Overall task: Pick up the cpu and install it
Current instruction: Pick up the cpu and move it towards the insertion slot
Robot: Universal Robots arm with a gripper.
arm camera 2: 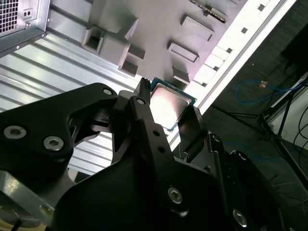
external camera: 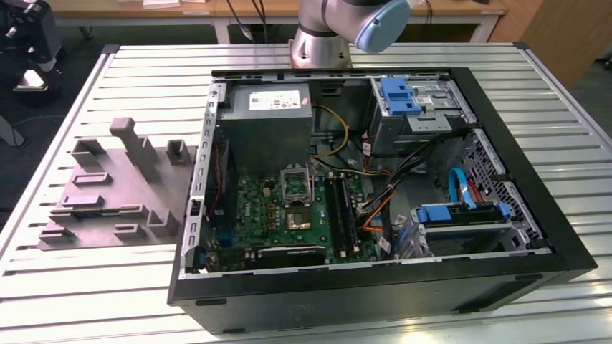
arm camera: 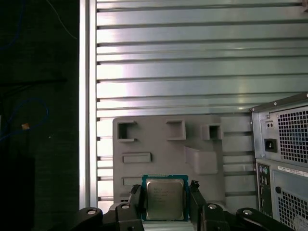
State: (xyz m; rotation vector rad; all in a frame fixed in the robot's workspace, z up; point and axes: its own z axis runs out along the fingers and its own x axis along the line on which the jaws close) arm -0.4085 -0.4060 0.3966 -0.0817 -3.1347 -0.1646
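Currently I have the gripper [arm camera: 165, 193] pinching the cpu [arm camera: 165, 199] by two opposite edges, over the grey tray [arm camera: 159, 139] beside the computer case [external camera: 535, 251]. Pick-up looks done, I judge. Install not yet done: chip well apart from the motherboard [external camera: 272, 215].

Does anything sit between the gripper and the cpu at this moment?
Nothing visible does. In both wrist views the cpu sits directly in the gripper, clamped at opposite edges above the grey tray, with no other object between them.
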